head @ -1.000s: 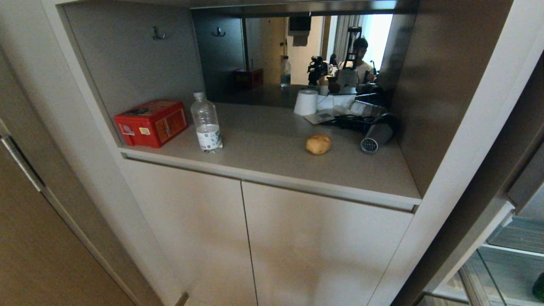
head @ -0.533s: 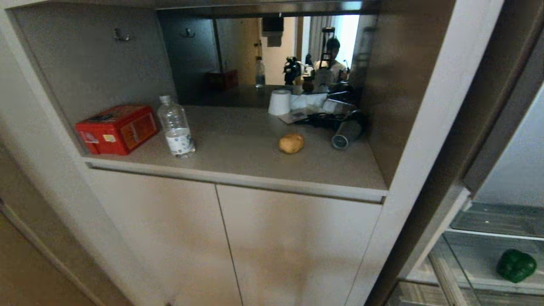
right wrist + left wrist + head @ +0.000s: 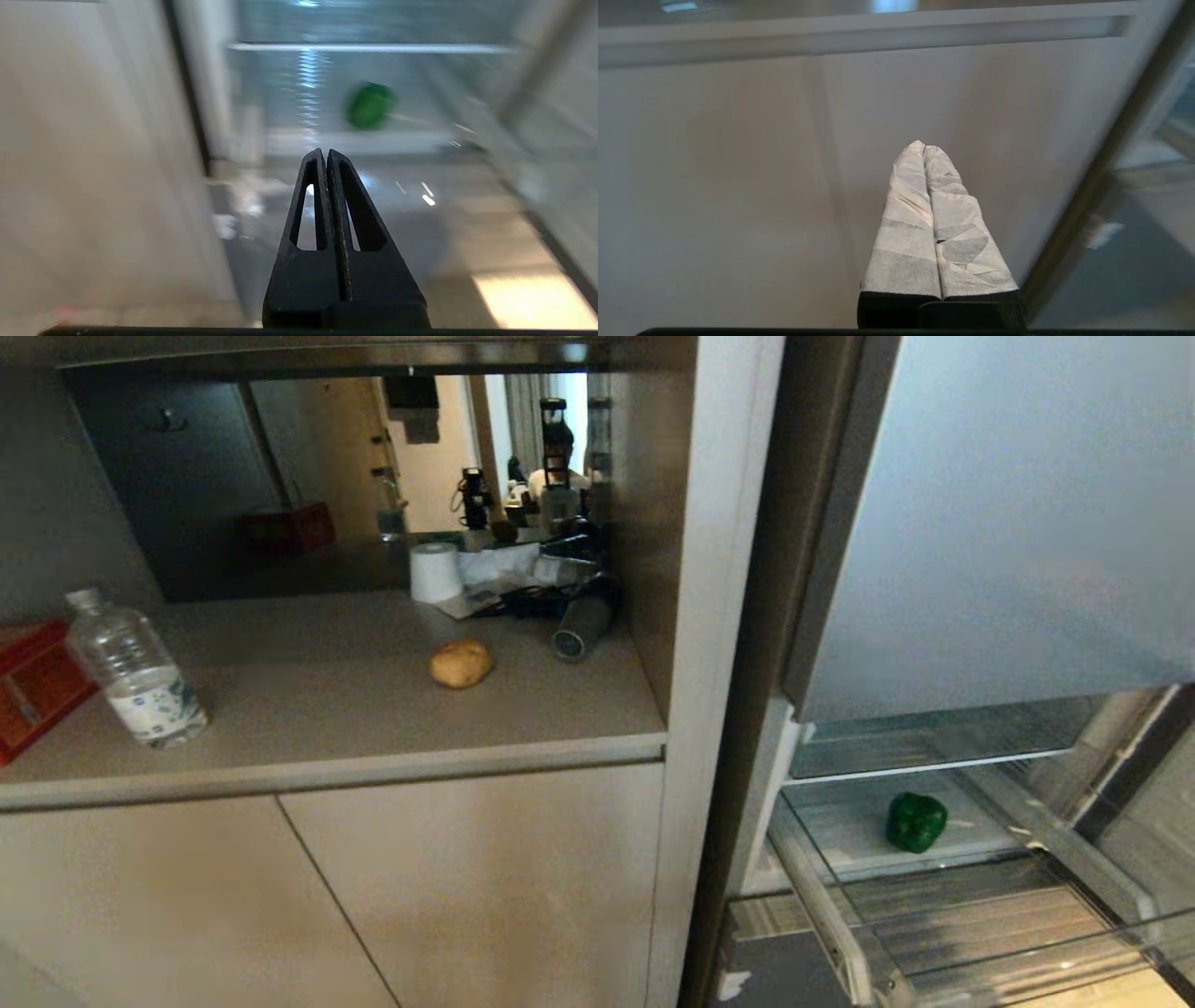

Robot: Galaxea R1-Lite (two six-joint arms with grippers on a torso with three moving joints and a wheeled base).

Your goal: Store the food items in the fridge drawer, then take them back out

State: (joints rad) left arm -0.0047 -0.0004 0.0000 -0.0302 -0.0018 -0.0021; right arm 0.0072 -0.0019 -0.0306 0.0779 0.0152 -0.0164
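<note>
- Hands out of the head view, both seen only from their own wrist cameras.
- Left hand [image 3: 924, 148]: taped fingers pressed together, nothing between them, pointing at a beige cabinet door [image 3: 738, 186].
- Right hand [image 3: 326, 154]: black fingers together, empty, pointing toward the open fridge interior; that view is smeared, details hard to read.
- Green bell pepper [image 3: 916, 821]: sits in the clear fridge drawer, under the closed top door [image 3: 1008, 523]. Blurred green blob [image 3: 369, 105] from the right wrist; stem direction can't be made out.
- Fridge drawer [image 3: 980, 915]: pulled out, clear-walled, right side cut off by the frame edge. Front panel partly visible.
- Golden-brown lump [image 3: 461, 664]: on the tabletop [image 3: 327, 709] in the cabinet niche, long axis roughly left-right, just beside a hair dryer [image 3: 581, 630].
- Water bottle [image 3: 138, 670] upright at left; red tin box [image 3: 33, 686] mostly cut off.
- Person visible only as a mirror reflection [image 3: 557, 476] at the back of the niche.
</note>
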